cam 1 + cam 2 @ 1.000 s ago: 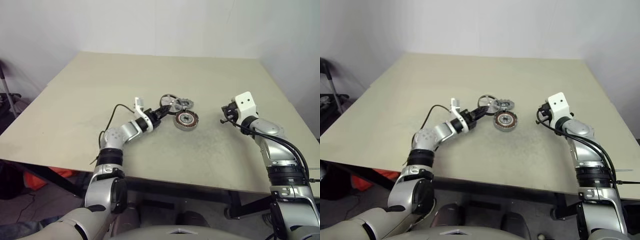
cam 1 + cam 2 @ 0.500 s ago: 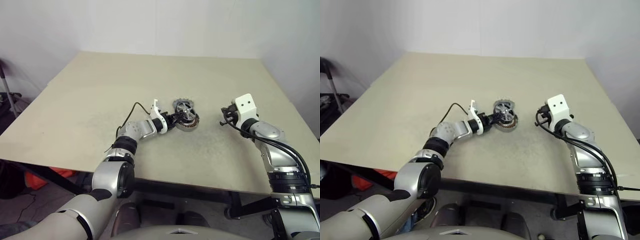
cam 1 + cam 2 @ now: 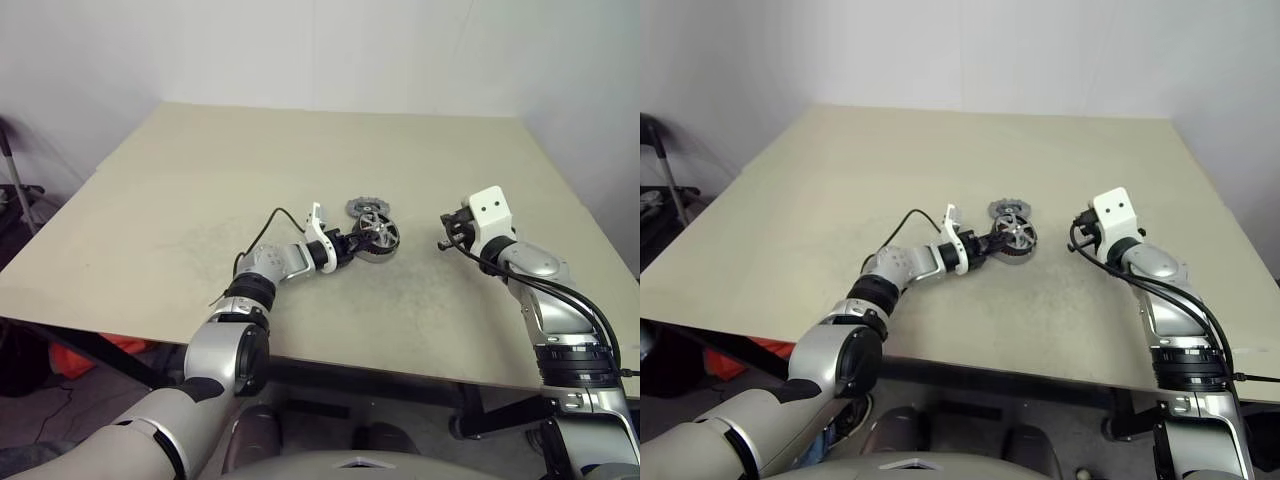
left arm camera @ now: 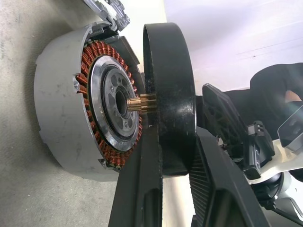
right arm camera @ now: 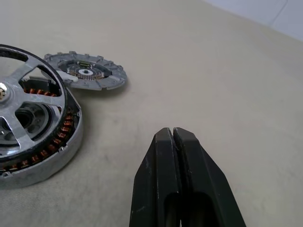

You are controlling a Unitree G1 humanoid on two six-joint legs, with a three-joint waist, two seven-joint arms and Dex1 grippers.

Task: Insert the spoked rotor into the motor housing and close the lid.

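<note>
The left arm reached across the middle, its left gripper [image 4: 177, 156] level and pointing rightward, its 2 black fingers [image 4: 142, 189] clamped on a disc's black rim. The right arm stood off to the right, right gripper [image 5: 173, 137] pressed shut and empty.
</note>
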